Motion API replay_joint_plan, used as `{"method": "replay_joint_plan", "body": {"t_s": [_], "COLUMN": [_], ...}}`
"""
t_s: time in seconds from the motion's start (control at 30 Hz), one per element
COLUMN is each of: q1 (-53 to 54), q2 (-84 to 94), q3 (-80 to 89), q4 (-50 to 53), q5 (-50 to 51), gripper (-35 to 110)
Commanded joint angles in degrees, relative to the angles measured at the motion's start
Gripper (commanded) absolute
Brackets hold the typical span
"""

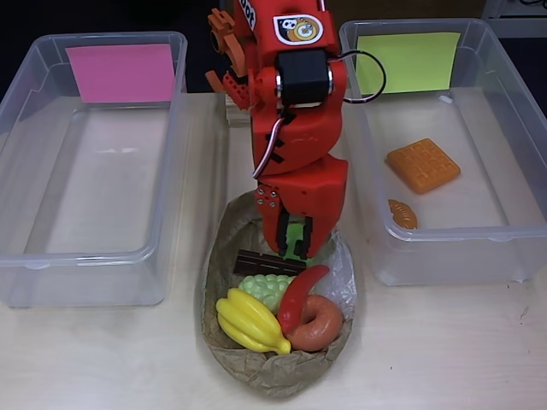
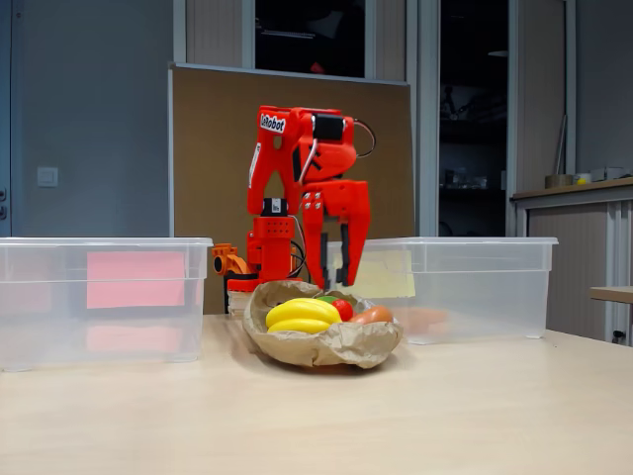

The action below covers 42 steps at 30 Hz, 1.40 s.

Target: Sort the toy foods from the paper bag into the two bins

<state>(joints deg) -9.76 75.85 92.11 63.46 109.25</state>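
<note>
The crumpled paper bag [image 1: 256, 369] [image 2: 331, 346] lies at the table's middle front. It holds yellow bananas [image 1: 248, 320] [image 2: 302, 314], a red chili [image 1: 301, 295], a brown donut [image 1: 318, 323], pale grapes [image 1: 265, 289], a dark chocolate bar [image 1: 265, 262] and a green apple [image 1: 297, 237]. My red gripper [image 1: 295, 245] [image 2: 332, 275] points down into the bag's far end, barely open, its fingers on either side of the apple. The right bin [image 1: 513, 229] [image 2: 475, 287], marked with a yellow-green sheet, holds an orange waffle [image 1: 422, 164] and a croissant [image 1: 402, 213]. Only a pink sheet shows in the left bin [image 1: 167, 171] [image 2: 99, 297].
The arm's base stands between the two bins at the back of the table. A brown board [image 2: 213, 148] rises behind the arm. Bare tabletop [image 1: 444, 350] runs along the front, on both sides of the bag.
</note>
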Motion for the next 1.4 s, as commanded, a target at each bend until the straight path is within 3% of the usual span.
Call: {"method": "replay_joint_plan", "body": {"t_s": [0.0, 0.53, 1.07, 1.37], "q1": [-0.09, -3.6, -4.13, -3.25], "q2": [-1.23, -11.69, -21.53, -24.08], "q3": [-2.64, -22.32, -30.67, -33.22], "q4": [0.62, 11.25, 11.25, 12.57], "q5": [1.58, 0.53, -0.44, -1.23], "gripper": [19, 22, 23, 3]}}
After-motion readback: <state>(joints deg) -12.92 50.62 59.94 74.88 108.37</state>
